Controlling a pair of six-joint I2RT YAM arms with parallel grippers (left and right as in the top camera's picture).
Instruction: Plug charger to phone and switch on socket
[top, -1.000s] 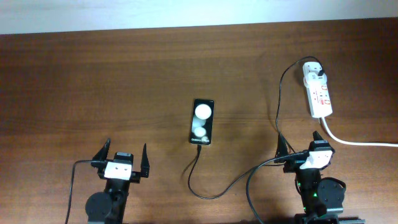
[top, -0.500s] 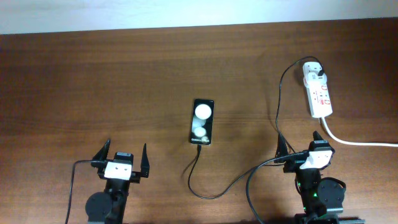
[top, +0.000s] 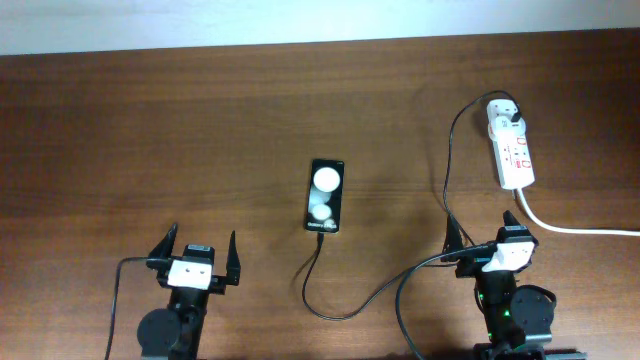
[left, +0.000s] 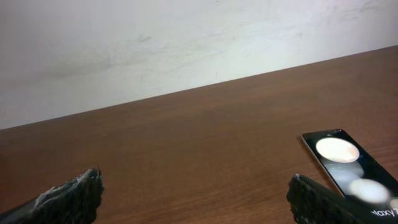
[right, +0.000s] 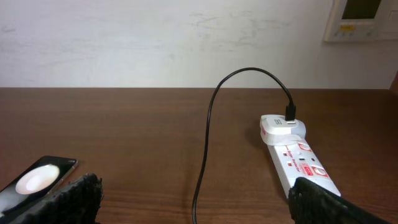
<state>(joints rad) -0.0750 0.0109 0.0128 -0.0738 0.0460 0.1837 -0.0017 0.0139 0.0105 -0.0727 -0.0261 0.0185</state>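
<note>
Along the near edge of the tabletop, toward its left corner, the left gripper sits with its jaws spread wide and nothing between them. It has not stirred over the last second. Near the middle of the tabletop lies the phone. The charger loops from the phone's near end toward the near edge. From above the tip seems to meet the phone, though the view is too coarse to be sure it is seated. Near the right corner of the near edge, the right gripper is likewise released and empty, with the cable passing beneath it. The socket lies toward the far right corner, with the charger's adapter in its far end. Nothing has shifted anywhere, so the task has not advanced, and the switch probably remains to be pressed.
</note>
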